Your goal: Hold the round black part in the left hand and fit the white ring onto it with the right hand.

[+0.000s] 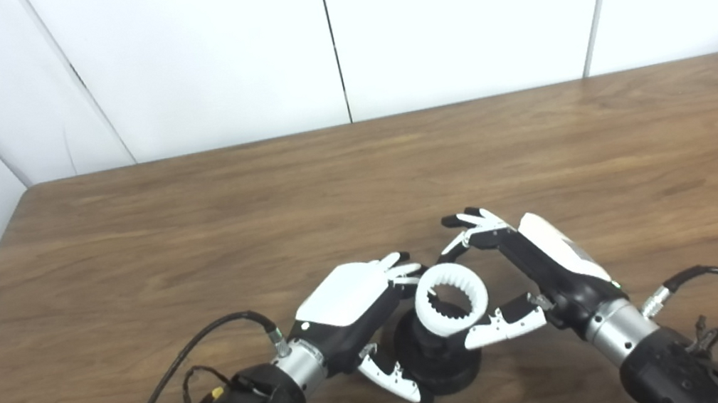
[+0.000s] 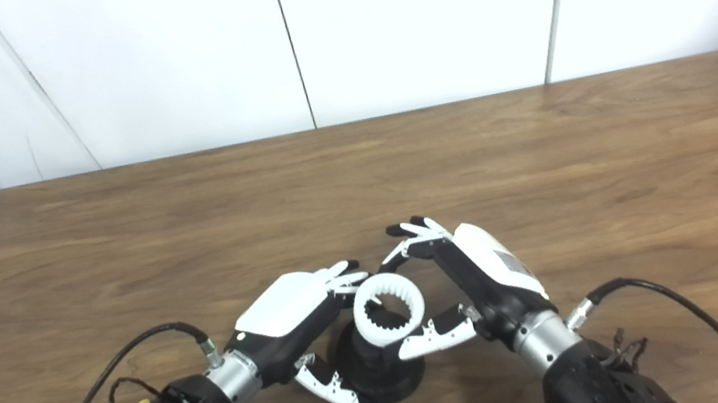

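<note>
White ring [image 1: 451,301] pinched by right hand [image 1: 542,266] atop black part [image 1: 438,358]; left hand [image 1: 355,310] beside part.

1. Setting: a plain test or laboratory station, not a home.
2. Evidence: a bare wood-grain table [image 1: 356,180] set against white wall panels [image 1: 466,11] with dark seams.
3. Evidence: exposed black cables [image 2: 670,303] trailing from the robot arms.

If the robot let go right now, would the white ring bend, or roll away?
The white ring looks like hard plastic with moulded teeth inside, so it probably stays stiff. It is thin and hollow, so likely light. Being round, it might roll if dropped on edge, though it sits atop the round black part between the right hand and left hand.
</note>
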`<control>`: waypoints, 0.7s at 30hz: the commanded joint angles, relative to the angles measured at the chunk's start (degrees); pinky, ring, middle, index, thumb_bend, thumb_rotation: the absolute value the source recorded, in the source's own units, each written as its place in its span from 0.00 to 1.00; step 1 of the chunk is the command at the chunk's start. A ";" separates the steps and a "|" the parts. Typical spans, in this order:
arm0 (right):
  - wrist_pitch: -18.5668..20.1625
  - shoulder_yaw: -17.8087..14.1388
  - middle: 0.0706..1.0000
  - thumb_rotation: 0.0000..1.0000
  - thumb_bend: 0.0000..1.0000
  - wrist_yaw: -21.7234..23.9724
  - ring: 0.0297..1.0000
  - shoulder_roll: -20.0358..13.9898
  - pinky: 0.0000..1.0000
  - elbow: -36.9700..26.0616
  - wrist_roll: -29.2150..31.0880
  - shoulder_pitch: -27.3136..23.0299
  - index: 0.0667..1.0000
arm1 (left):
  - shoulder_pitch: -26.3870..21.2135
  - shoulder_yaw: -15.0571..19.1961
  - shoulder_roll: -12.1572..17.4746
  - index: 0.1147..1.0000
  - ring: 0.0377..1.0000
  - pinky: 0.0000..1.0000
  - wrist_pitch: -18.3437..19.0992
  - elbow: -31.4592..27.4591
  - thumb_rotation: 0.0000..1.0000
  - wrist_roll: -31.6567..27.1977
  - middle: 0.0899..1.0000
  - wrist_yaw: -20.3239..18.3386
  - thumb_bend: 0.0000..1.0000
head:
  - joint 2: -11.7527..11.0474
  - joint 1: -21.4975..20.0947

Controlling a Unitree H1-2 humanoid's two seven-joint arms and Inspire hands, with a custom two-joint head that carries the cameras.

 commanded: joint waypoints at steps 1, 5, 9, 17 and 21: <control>-1.56 0.18 0.89 0.16 0.52 -0.28 0.98 0.75 0.85 -1.05 -0.40 -1.92 0.46 | -1.22 0.30 -0.20 0.57 0.99 0.95 -0.46 -0.53 0.25 0.52 0.91 1.47 0.84 | 0.11 0.06; -1.20 0.28 0.90 0.16 0.52 0.01 0.98 0.94 0.86 -0.97 -0.51 -1.94 0.46 | -1.33 0.27 -0.24 0.57 0.99 0.95 -0.40 -0.52 0.26 0.64 0.91 1.37 0.83 | 0.13 0.01; -1.35 0.37 0.89 0.16 0.52 -0.13 0.98 1.03 0.86 -0.41 -0.78 -1.98 0.46 | -1.35 0.31 -0.18 0.57 0.99 0.94 -0.38 -0.55 0.25 0.55 0.91 1.24 0.83 | 0.12 0.07; -2.05 0.65 0.89 0.16 0.52 -0.53 0.98 1.32 0.85 1.00 -0.34 -1.74 0.46 | -1.27 0.51 -0.17 0.56 0.99 0.95 -0.33 -0.43 0.25 0.46 0.91 1.41 0.83 | 0.08 0.14; -1.80 1.31 0.89 0.16 0.52 -0.16 0.98 1.40 0.86 1.34 -0.92 -1.48 0.46 | -1.39 0.61 -0.11 0.56 0.99 0.94 -0.33 -0.52 0.25 0.39 0.91 1.30 0.83 | 0.12 0.20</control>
